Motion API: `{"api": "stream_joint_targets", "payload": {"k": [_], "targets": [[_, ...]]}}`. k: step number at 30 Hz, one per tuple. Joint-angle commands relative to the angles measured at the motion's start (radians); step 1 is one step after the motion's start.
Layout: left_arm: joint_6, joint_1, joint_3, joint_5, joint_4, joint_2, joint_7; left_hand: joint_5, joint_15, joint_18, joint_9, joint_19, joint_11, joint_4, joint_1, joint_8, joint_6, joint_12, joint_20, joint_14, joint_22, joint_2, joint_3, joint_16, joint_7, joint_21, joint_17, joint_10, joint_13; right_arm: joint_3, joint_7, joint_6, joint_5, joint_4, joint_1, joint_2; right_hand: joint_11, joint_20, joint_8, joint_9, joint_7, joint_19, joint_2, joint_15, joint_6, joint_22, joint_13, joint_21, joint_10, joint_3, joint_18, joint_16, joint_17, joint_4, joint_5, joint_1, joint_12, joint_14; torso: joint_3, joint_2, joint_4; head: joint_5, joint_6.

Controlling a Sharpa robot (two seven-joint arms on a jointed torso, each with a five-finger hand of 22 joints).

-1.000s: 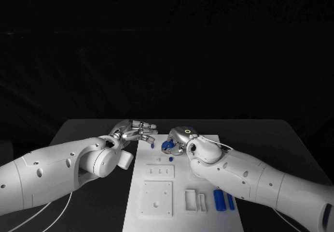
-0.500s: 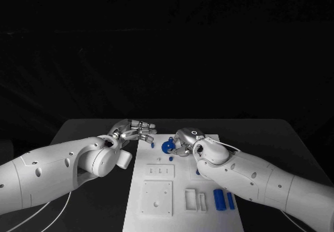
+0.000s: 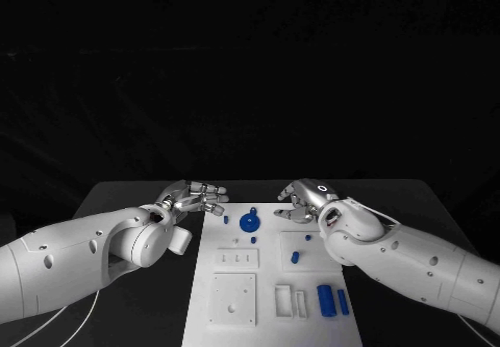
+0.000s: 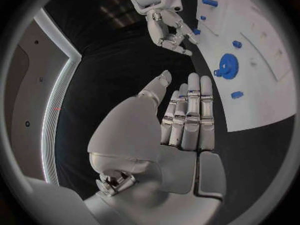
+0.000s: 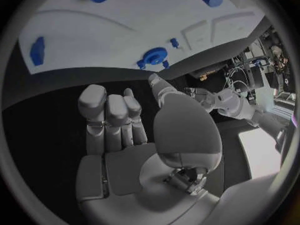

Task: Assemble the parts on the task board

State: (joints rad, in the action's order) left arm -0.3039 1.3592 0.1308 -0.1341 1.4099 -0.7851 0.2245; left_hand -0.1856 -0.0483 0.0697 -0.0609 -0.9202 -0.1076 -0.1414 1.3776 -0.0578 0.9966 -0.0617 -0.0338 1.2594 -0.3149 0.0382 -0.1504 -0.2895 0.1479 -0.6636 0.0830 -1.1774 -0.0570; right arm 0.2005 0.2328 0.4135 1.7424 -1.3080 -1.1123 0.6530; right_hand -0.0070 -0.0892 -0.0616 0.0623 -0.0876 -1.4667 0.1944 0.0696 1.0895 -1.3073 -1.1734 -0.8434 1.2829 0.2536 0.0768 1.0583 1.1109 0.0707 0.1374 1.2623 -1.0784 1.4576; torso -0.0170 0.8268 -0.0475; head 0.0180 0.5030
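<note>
The white task board point(image 3: 269, 285) lies lengthwise in the middle of the table. A blue gear point(image 3: 250, 221) sits on its far end, with small blue pegs point(image 3: 226, 218) beside it. My right hand point(image 3: 300, 201) hovers just beyond the gear at the board's far right corner, fingers loosely bent and apart, holding nothing. My left hand point(image 3: 194, 196) hangs off the board's far left corner with straight fingers and nothing in it. In the left wrist view the gear point(image 4: 226, 65) stands clear of both the left hand point(image 4: 181, 120) and the right hand point(image 4: 167, 26). The right wrist view shows the gear point(image 5: 153, 57) free beyond my right hand point(image 5: 125, 120).
A blue oblong piece point(image 3: 295, 256) lies mid-board. Two blue cylinders point(image 3: 327, 299) rest near the board's front right, next to white slotted blocks point(image 3: 285, 300). A white square plate point(image 3: 233, 298) and a smaller plate point(image 3: 238, 258) sit on the board's left half.
My right hand has let go of the blue gear and drawn back up and to the right; the gear now rests on the board. My left hand has barely moved.
</note>
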Motion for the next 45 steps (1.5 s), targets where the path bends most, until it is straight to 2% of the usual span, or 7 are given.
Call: {"api": "stream_joint_targets", "payload": {"k": [1, 5, 10, 22, 27, 32, 45], "targets": [[0.007, 0.001, -0.001, -0.003, 0.001, -0.001, 0.01, -0.004, -0.003, 0.016, -0.001, 0.006, 0.001, -0.005, -0.006, -0.004, -0.006, 0.002, 0.002, -0.006, 0.001, -0.006, 0.0, -0.003, 0.003, -0.006, -0.001, 0.006, -0.002, 0.016, -0.155, -0.004, -0.174, -0.002, 0.001, 0.04, 0.004, -0.003, -0.001, 0.0, -0.01, -0.029, -0.006, 0.0, -0.001, -0.103, 0.001, 0.013, -0.009, -0.014, 0.0, -0.004, 0.001, -0.056, 0.038, 0.028, -0.001, -0.007, -0.0053, -0.004, 0.0134, 0.004, -0.002], [0.009, 0.001, -0.001, -0.004, -0.004, -0.001, 0.012, -0.005, -0.002, 0.017, -0.002, 0.009, 0.001, -0.006, -0.004, -0.005, -0.003, 0.003, 0.002, -0.006, 0.003, -0.004, -0.003, -0.002, 0.003, -0.011, -0.001, 0.005, -0.002, 0.033, -0.24, -0.035, -0.263, 0.02, 0.001, 0.085, 0.007, 0.001, -0.001, 0.0, -0.013, -0.02, -0.045, -0.002, -0.011, -0.1, 0.007, 0.028, -0.022, -0.134, 0.0, -0.019, -0.006, -0.122, 0.127, 0.059, 0.007, -0.013, -0.011, -0.005, 0.0197, 0.004, -0.002], [0.012, 0.001, 0.0, -0.005, -0.014, 0.001, 0.013, -0.005, -0.002, 0.017, -0.002, 0.009, 0.001, -0.006, -0.004, -0.005, -0.003, 0.003, 0.002, -0.006, 0.003, -0.004, -0.003, -0.002, 0.003, -0.011, -0.001, 0.005, -0.002, 0.042, -0.307, -0.075, -0.322, 0.074, 0.003, 0.117, 0.014, 0.007, -0.003, 0.001, -0.02, -0.005, -0.065, -0.008, -0.035, -0.091, 0.031, 0.081, -0.051, -0.193, 0.007, -0.045, -0.027, -0.141, 0.08, 0.092, 0.033, -0.026, -0.017, -0.004, 0.0203, 0.002, 0.003], [0.018, 0.0, 0.0, -0.007, -0.03, 0.009, 0.014, -0.004, -0.002, 0.016, -0.001, 0.01, 0.001, -0.006, -0.004, -0.004, -0.004, 0.003, 0.002, -0.007, 0.003, -0.003, -0.003, -0.002, 0.003, -0.013, -0.001, 0.005, -0.002, 0.044, -0.369, -0.123, -0.341, 0.173, 0.012, 0.115, 0.016, 0.01, 0.001, -0.001, -0.022, 0.005, -0.063, -0.011, -0.097, -0.084, 0.05, 0.123, -0.077, -0.262, 0.012, -0.054, -0.036, -0.137, 0.092, 0.117, 0.044, -0.04, -0.0317, -0.004, 0.0207, 0.006, 0.009], [0.021, 0.0, 0.001, -0.008, -0.034, 0.012, 0.014, -0.004, -0.002, 0.016, -0.001, 0.01, 0.001, -0.006, -0.004, -0.004, -0.004, 0.003, 0.002, -0.007, 0.003, -0.003, -0.003, -0.002, 0.003, -0.013, -0.001, 0.005, -0.002, 0.044, -0.379, -0.143, -0.33, 0.214, 0.019, 0.103, 0.024, 0.015, 0.002, -0.002, -0.032, 0.008, -0.062, -0.016, -0.131, -0.083, 0.055, 0.134, -0.085, -0.262, 0.016, -0.056, -0.037, -0.146, 0.118, 0.127, 0.046, -0.045, -0.0266, -0.004, 0.0179, 0.013, 0.011], [0.023, -0.001, 0.001, -0.011, -0.038, 0.012, 0.012, -0.004, -0.002, 0.016, -0.001, 0.01, 0.001, -0.006, -0.004, -0.004, -0.004, 0.003, 0.002, -0.007, 0.003, -0.003, -0.003, -0.002, 0.003, -0.013, -0.001, 0.005, -0.002, 0.044, -0.387, -0.161, -0.326, 0.247, 0.029, 0.093, 0.025, 0.018, 0.002, -0.003, -0.034, 0.008, -0.06, -0.018, -0.147, -0.083, 0.057, 0.134, -0.088, -0.259, 0.019, -0.055, -0.037, -0.15, 0.122, 0.129, 0.045, -0.047, -0.0295, -0.003, 0.0175, 0.012, 0.012], [0.026, -0.001, 0.001, -0.015, -0.041, 0.015, 0.011, -0.004, -0.003, 0.016, -0.001, 0.012, 0.001, -0.007, -0.003, -0.004, -0.007, 0.002, 0.002, -0.008, 0.003, -0.004, -0.004, -0.002, 0.002, -0.015, -0.001, 0.006, -0.002, 0.044, -0.399, -0.163, -0.306, 0.294, 0.04, 0.053, 0.015, 0.011, -0.001, 0.0, -0.023, 0.006, -0.094, -0.011, -0.07, -0.087, 0.051, 0.109, -0.075, -0.242, 0.012, -0.038, -0.023, -0.198, 0.16, 0.108, 0.026, -0.04, -0.0272, -0.002, 0.0158, 0.009, 0.02]]}}
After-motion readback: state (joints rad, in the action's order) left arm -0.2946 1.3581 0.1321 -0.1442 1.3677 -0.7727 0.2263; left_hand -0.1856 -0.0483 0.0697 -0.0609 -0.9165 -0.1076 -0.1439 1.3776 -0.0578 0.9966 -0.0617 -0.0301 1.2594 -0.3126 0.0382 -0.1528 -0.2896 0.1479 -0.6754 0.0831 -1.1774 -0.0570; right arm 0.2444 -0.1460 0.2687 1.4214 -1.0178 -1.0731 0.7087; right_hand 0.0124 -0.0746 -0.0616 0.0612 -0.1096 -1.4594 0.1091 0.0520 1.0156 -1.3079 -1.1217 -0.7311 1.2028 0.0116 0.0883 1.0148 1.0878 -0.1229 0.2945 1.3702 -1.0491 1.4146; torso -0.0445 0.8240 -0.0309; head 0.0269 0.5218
